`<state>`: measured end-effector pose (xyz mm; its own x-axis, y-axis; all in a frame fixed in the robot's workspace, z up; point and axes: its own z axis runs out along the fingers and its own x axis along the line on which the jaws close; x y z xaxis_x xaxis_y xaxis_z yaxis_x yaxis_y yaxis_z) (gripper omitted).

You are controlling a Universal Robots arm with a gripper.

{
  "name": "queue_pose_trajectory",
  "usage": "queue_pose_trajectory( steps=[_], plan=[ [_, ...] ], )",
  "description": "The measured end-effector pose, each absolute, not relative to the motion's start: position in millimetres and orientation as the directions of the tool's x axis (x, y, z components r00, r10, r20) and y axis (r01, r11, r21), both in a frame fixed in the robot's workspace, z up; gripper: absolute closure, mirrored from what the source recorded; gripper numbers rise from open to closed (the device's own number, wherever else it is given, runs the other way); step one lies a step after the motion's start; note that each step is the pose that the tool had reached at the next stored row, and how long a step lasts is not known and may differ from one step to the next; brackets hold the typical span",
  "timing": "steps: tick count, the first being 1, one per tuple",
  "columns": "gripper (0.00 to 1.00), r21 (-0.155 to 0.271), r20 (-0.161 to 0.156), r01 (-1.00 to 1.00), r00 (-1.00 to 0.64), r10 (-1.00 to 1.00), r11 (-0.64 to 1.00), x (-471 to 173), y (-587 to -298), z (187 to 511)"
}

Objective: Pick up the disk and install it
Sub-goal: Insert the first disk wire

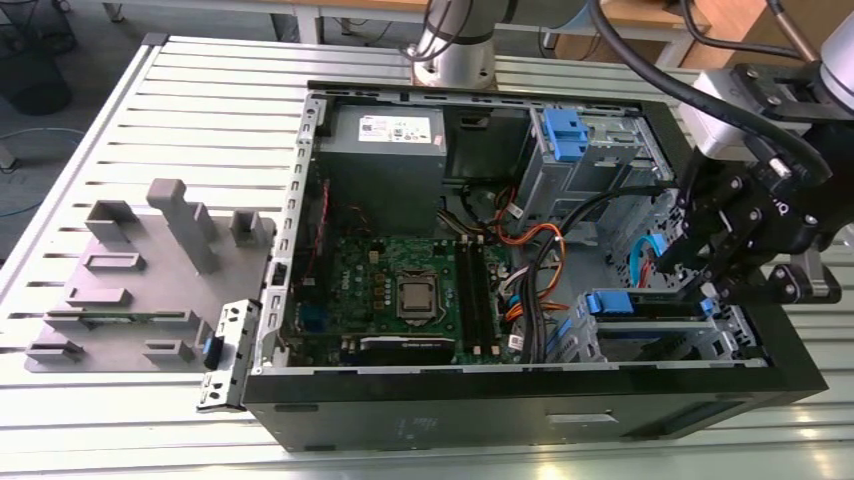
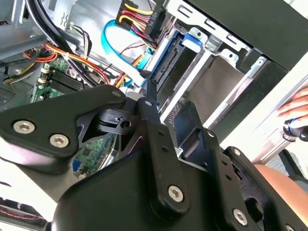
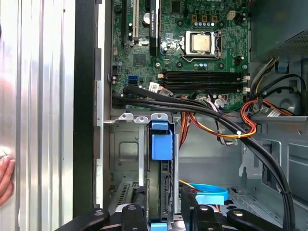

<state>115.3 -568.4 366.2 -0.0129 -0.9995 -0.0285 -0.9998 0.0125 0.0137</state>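
Note:
The disk [image 3: 161, 185] stands on edge in the metal drive cage [image 3: 125, 149] at the case's corner, with its blue rail [image 3: 161, 144] facing out. My gripper [image 3: 163, 216] reaches down over it, one black finger on each side of the disk's near end, open around it. In the exterior view the gripper [image 1: 694, 285] hangs over the cage at the case's right, and the blue rail of the disk [image 1: 611, 302] shows just beside it. In the second wrist view the fingers [image 2: 148, 103] flank the disk's dark edge [image 2: 166, 67] and its connector end.
Thick black cables [image 3: 202, 113] and orange wires cross just above the cage. The motherboard [image 1: 400, 290], a grey power supply [image 1: 387, 135] and a blue latch cage [image 1: 567, 140] sit in the open case. A grey fixture [image 1: 147, 270] lies on the slatted table. A hand [image 3: 4, 178] rests outside the case.

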Motion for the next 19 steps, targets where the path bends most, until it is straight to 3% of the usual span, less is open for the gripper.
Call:
queue_pose_trajectory(
  steps=[19],
  plan=[
    [0.58,0.014,-0.029,-1.0,-0.013,-1.0,0.013,116,-556,360]
  ],
)
